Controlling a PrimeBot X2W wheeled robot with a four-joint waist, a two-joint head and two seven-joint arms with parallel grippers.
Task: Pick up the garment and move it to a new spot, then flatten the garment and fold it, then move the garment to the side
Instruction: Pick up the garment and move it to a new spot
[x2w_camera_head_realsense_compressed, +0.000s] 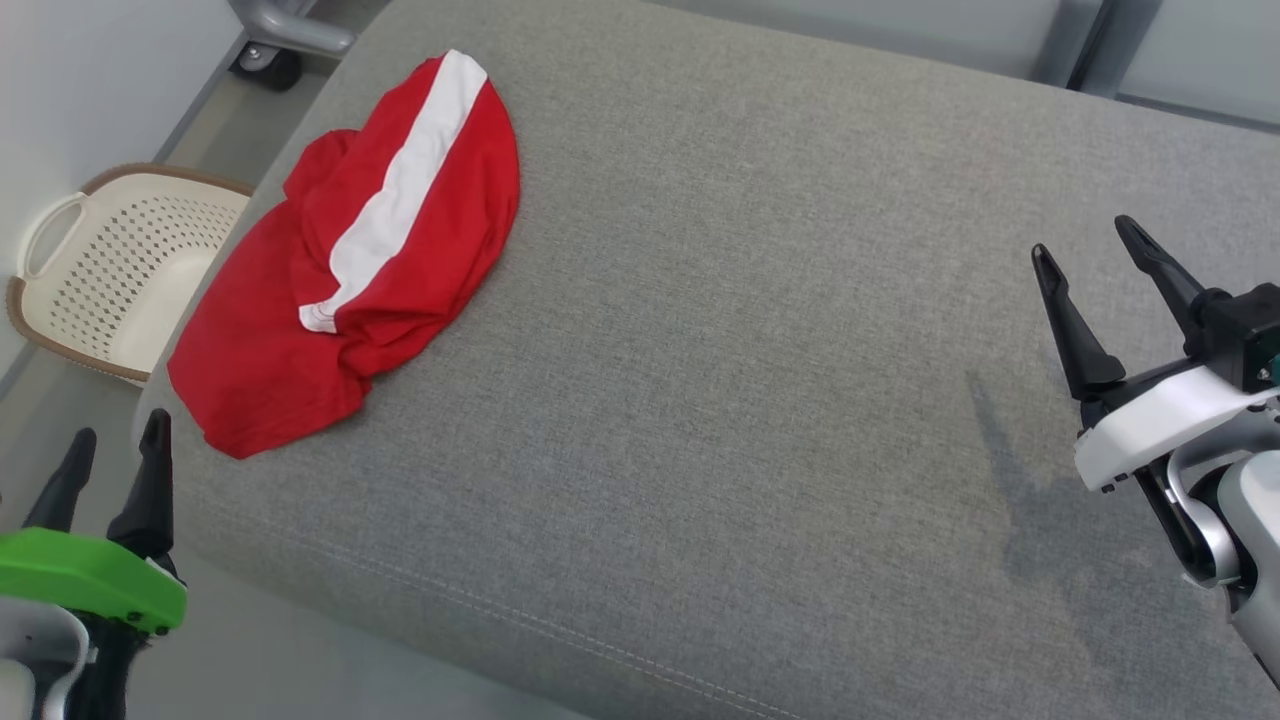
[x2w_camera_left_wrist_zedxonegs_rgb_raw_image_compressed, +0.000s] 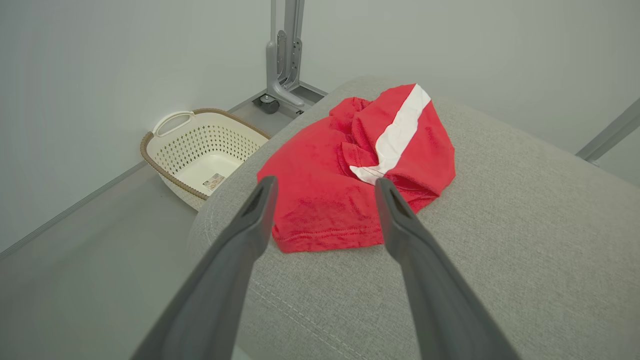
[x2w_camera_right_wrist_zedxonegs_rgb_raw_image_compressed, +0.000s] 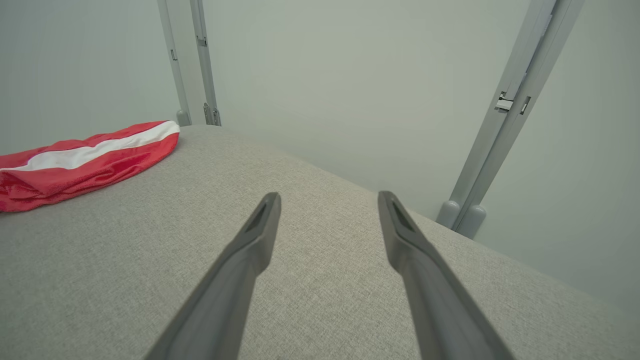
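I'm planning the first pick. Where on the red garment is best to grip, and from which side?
Likely the bunched fold at the near end of the white stripe: it stands proud of the cushion, so it can be pinched. Come from the robot's left with the open left gripper, nearest to the garment.

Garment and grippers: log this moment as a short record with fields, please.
garment: red with a white stripe, crumpled in a heap, not flattened or folded
garment location: far left part of the grey cushion, close to its left edge
left gripper: open, empty, just short of the garment's near edge
right gripper: open, empty, over the cushion's right side, well away from the garment
basket: cream, on the floor left of the cushion
task stage: garment not yet picked up
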